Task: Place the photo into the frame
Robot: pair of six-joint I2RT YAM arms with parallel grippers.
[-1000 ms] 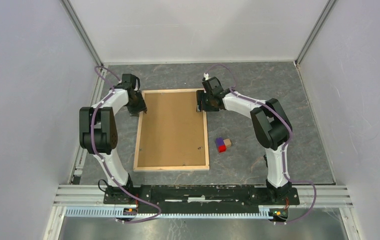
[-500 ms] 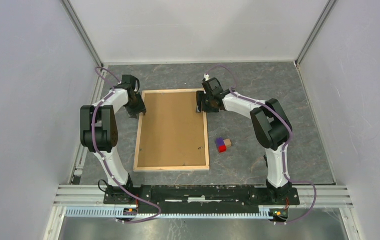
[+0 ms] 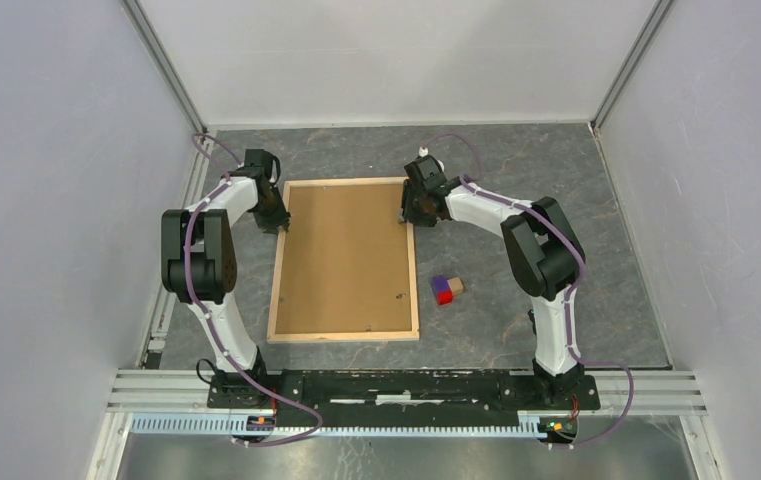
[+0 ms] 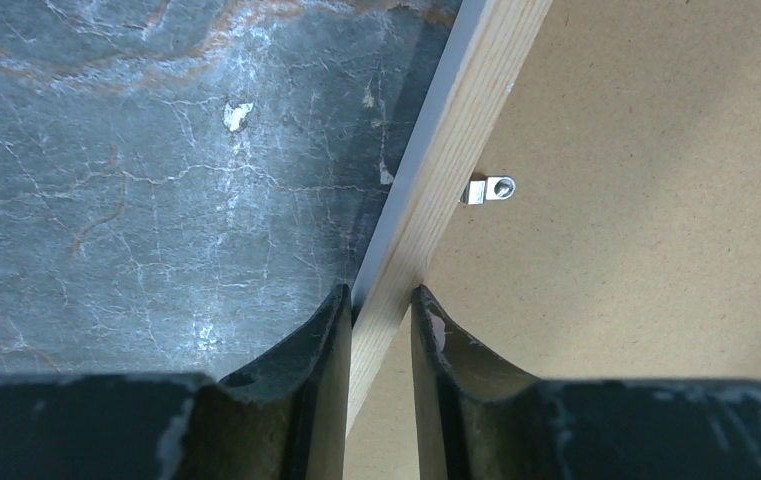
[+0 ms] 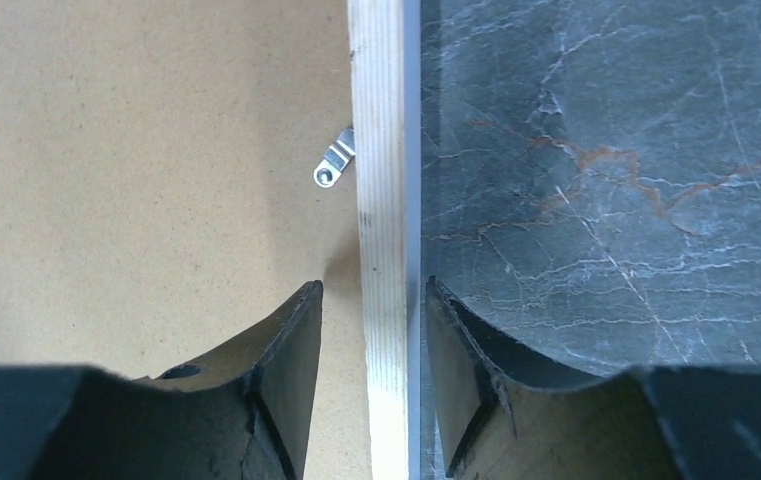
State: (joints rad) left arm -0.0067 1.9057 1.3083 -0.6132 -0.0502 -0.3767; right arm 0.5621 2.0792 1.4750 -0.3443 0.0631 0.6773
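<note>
The frame [image 3: 344,335], thin light wooden slats, lies back up on the grey table with a brown backing board [image 3: 346,255] filling it. The photo is hidden. My left gripper [image 3: 276,217] is at the left slat near the far corner. In the left wrist view its fingertips [image 4: 379,292] press both sides of the slat [image 4: 456,120]. My right gripper [image 3: 409,211] straddles the right slat near the other far corner. In the right wrist view it [image 5: 372,285] stands open, with a gap between each finger and the slat [image 5: 378,120].
Small metal tabs [image 4: 491,188] [image 5: 334,160] stick out from the slats over the board. A little cluster of coloured blocks [image 3: 446,289] sits just right of the frame. White walls close in the table on three sides.
Both grippers' jaws have narrowed around their slats, the left one closing onto the wood. The frame has not moved.
</note>
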